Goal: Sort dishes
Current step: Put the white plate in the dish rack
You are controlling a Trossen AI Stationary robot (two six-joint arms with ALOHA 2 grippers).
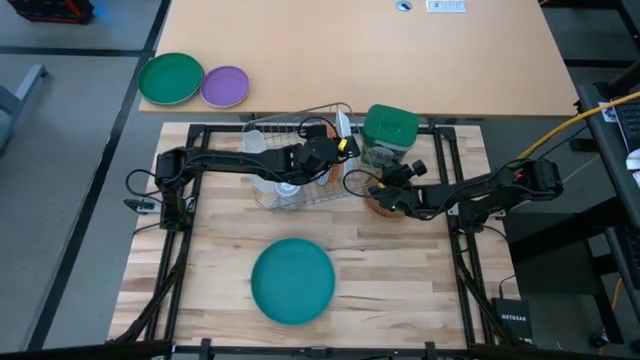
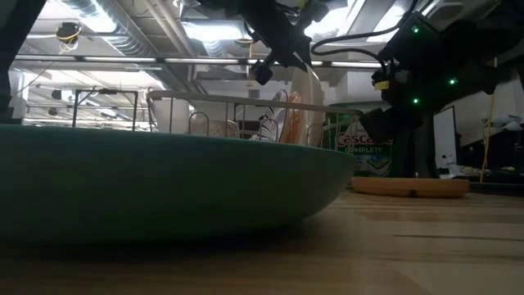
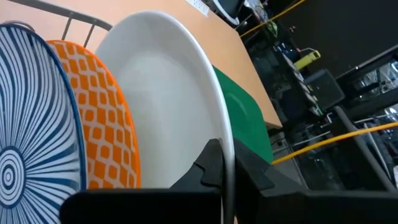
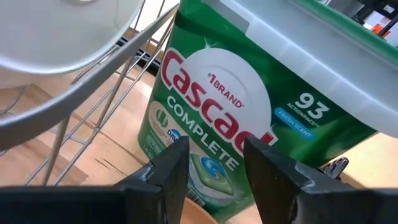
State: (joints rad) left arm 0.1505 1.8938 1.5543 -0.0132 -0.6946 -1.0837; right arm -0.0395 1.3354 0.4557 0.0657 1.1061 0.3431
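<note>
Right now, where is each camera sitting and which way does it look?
High view: above the table, looking straight down; both arms, teal plate.
Low view: at tabletop height, looking across; teal plate close, arms overhead.
Left wrist view: on the left arm; left claw shut on the white plate.
Right wrist view: on the right arm; open right claw facing the Cascade tub.
Shared: the high and low views both show the teal plate.

High view: set above, faced straight down; the whole wooden table (image 1: 400, 270) and both arms were covered. Low view: set at table-top height, very near the teal plate (image 2: 164, 184), faced level toward the wire rack (image 2: 246, 102). Left wrist view: held close to the white plate (image 3: 168, 106). Right wrist view: held close to the green canister (image 4: 249, 106), also shown in the high and low views.
</note>
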